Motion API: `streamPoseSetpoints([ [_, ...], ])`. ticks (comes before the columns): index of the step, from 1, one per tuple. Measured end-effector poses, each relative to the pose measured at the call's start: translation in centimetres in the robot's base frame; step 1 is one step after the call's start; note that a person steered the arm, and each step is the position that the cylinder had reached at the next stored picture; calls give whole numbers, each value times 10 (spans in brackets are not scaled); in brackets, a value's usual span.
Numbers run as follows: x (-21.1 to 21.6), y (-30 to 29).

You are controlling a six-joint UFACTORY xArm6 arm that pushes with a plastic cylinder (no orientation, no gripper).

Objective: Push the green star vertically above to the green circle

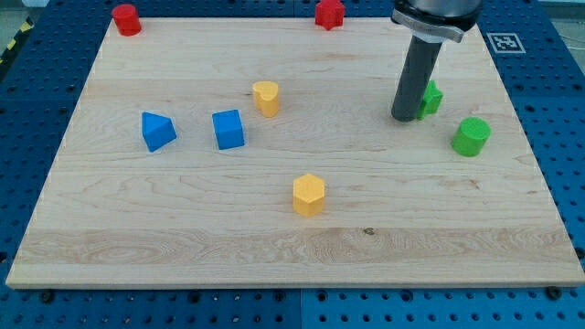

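The green star (431, 97) lies at the view's right, partly hidden behind my rod. The green circle (471, 136) is a short cylinder just below and to the right of the star. My tip (406, 118) rests on the board against the star's left side, to the left of and slightly above the green circle.
A wooden board (183, 228) lies on a blue pegboard. On it are a blue triangle (157, 131), a blue cube (228, 129), a yellow heart-like block (266, 97), a yellow hexagon (309, 194), a red cylinder (126, 19) at the top left and a red star (329, 14) at the top edge.
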State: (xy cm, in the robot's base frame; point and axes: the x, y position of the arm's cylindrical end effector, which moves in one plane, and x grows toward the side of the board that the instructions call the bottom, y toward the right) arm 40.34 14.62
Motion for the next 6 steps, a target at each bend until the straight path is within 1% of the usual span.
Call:
streamPoseSetpoints([
  [2, 2, 5],
  [3, -3, 11],
  [4, -12, 21],
  [6, -42, 39],
])
